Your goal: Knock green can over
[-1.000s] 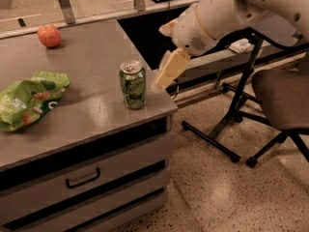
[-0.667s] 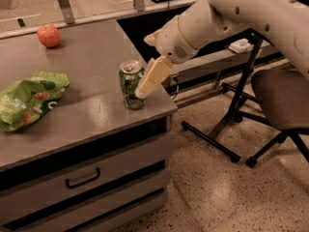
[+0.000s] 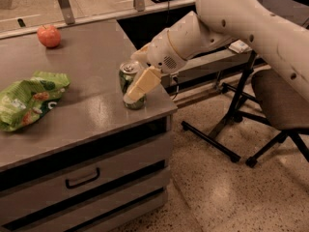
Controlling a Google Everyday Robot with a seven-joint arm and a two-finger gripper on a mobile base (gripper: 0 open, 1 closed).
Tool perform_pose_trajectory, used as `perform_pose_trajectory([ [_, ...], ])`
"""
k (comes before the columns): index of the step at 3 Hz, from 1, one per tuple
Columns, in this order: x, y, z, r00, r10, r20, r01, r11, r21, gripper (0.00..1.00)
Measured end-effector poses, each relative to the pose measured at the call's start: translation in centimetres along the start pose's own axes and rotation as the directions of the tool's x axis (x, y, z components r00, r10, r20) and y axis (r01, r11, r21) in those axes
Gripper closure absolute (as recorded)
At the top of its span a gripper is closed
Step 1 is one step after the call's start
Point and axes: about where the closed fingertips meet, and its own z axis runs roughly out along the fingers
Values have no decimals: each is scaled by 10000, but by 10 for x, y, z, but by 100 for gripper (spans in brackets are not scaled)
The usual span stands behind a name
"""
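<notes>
The green can [image 3: 126, 79] is a small drink can with a silver top. It stands upright near the right front corner of the grey counter [image 3: 87, 115]. My gripper [image 3: 136, 87] reaches in from the right on the white arm [image 3: 193, 37]. Its open fingers are around the can, one in front and one behind, and cover part of it. The can's lower right part is hidden behind the gripper.
A flat green snack bag [image 3: 29, 98] lies at the counter's left. A red apple [image 3: 49, 36] sits at the back left. Drawers with a handle [image 3: 82, 178] are below. A chair [image 3: 282, 100] and black stand legs [image 3: 217, 129] are on the floor to the right.
The gripper has moved left and down from beside the counter's corner to around the can. The can is still upright in the same spot.
</notes>
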Motion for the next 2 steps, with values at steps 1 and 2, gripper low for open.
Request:
perform_pose_trajectory([
  [1,-1,1,3,9999,0,133,1,9999,-137,41],
  [2,-9,-8,-6,9999,-78,-129,78,10000,-22,65],
])
